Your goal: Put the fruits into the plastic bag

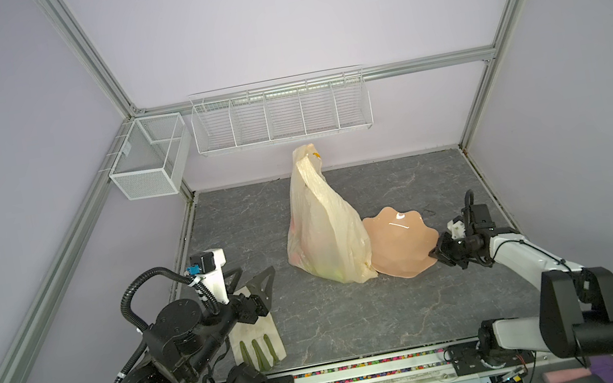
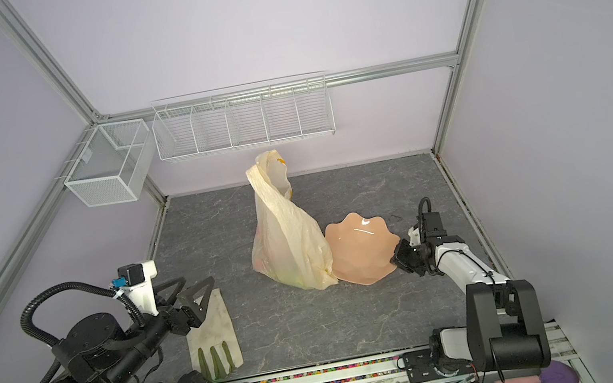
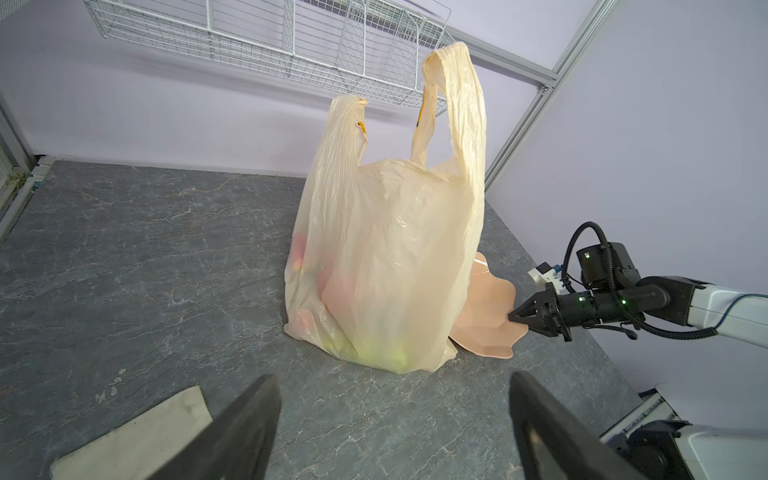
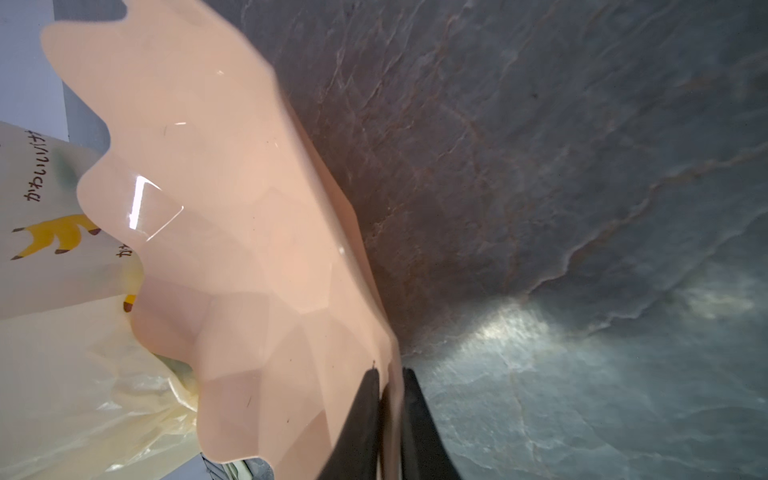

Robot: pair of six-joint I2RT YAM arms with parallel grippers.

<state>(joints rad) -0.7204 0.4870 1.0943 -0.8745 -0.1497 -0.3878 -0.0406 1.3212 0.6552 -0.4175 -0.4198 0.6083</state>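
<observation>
Grey tabletop (image 1: 319, 325) carries the bag (image 1: 324, 231), upright with the fruits (image 3: 332, 286) showing dimly through it, so the right gripper (image 3: 512, 318), pinching the rim of the empty plate (image 1: 398, 244), should ease it away without nudging the bag (left gripper (image 1: 256, 273) hangs spread above a glove (image 1: 255, 336)).

The plastic bag (image 1: 324, 231) is a see-through cream-yellow, with a yellow banana print (image 4: 54, 239) and dark lettering (image 4: 35, 166). The fruits (image 3: 338, 291) inside only show as pink-red and lime-green blurs. The plate (image 1: 402, 244) is glossy peach. The tabletop (image 1: 339, 322) is dark grey marble with pale veins. Near left, the glove (image 1: 254, 332) is off-white with olive-green fingers. The walls (image 1: 288, 14) are pale lilac.
</observation>
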